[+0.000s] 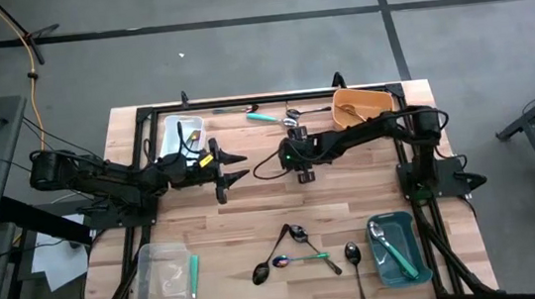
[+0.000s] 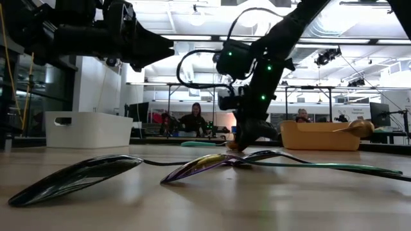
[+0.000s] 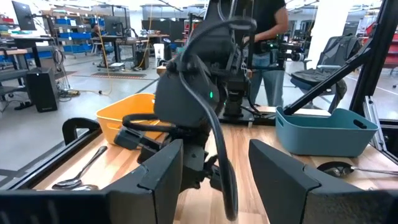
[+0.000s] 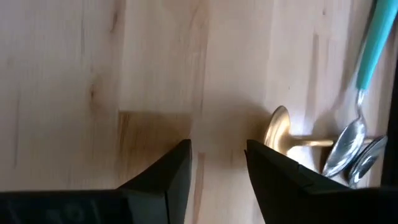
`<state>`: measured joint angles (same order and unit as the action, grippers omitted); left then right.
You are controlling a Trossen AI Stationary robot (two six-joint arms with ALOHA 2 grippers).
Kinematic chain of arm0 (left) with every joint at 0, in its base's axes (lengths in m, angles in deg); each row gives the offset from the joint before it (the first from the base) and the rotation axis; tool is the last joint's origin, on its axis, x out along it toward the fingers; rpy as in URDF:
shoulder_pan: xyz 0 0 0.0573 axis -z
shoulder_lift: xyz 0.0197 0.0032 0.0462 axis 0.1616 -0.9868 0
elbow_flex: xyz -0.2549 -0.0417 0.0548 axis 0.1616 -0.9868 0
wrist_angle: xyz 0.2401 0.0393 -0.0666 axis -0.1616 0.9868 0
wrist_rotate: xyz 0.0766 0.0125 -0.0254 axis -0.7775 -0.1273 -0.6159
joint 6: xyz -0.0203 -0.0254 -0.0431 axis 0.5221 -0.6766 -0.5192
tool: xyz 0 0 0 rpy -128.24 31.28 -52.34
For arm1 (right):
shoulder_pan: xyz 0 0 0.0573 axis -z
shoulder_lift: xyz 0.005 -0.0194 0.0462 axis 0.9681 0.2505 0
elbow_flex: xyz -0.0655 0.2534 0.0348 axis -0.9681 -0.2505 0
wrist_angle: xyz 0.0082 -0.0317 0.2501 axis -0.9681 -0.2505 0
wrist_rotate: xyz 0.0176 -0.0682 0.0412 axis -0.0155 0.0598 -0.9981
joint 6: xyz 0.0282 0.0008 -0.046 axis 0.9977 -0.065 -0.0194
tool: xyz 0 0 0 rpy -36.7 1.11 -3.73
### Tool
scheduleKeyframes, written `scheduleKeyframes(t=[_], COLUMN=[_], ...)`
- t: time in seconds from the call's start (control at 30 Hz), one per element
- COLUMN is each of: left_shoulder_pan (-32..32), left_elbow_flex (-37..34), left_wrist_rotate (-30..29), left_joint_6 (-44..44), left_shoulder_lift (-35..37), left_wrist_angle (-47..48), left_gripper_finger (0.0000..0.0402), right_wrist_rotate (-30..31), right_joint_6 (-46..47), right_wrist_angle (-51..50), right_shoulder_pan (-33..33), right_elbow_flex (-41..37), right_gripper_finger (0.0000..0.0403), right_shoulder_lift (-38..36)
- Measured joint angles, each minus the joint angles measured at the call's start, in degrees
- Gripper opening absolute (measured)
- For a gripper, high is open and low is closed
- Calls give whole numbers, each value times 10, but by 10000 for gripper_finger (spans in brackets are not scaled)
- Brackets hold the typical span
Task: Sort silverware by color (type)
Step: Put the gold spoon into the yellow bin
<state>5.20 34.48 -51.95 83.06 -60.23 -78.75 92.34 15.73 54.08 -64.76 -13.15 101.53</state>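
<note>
In the high view's centre the right gripper (image 1: pixel 306 172) points down with fingers apart over bare wood, a gold spoon (image 4: pixel 281 132) just beside them, while the left gripper (image 1: pixel 231 169), also parted and empty, faces it at centre-left.

Wooden table (image 1: pixel 255 220): serving as landmark. White bin (image 1: pixel 183 133): sitting at the table's far-left corner. Orange bin (image 1: pixel 361 106): sitting at its far-right corner. Teal bin (image 1: pixel 396 248): sitting at its near-right corner. Clear bin (image 1: pixel 163 278): sitting at its near-left corner. Seated person (image 2: pixel 194 120): showing in the room beyond the table.
</note>
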Motion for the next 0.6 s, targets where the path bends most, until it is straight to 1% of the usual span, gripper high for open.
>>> scheduleKeyframes(t=[0.27,0.6], left_shoulder_pan=[0,0], left_elbow_flex=[0,0], left_wrist_rotate=[0,0], left_joint_6=[-1,-1], left_shoulder_lift=[0,0], left_wrist_angle=[10,27], left_gripper_finger=[177,177], right_wrist_rotate=[9,-45], right_joint_6=[-2,9], right_wrist_angle=[-47,-115], right_shoulder_pan=[-5,-7], right_elbow_flex=[30,46], right_gripper_finger=[151,151], right_shoulder_lift=[-15,-16])
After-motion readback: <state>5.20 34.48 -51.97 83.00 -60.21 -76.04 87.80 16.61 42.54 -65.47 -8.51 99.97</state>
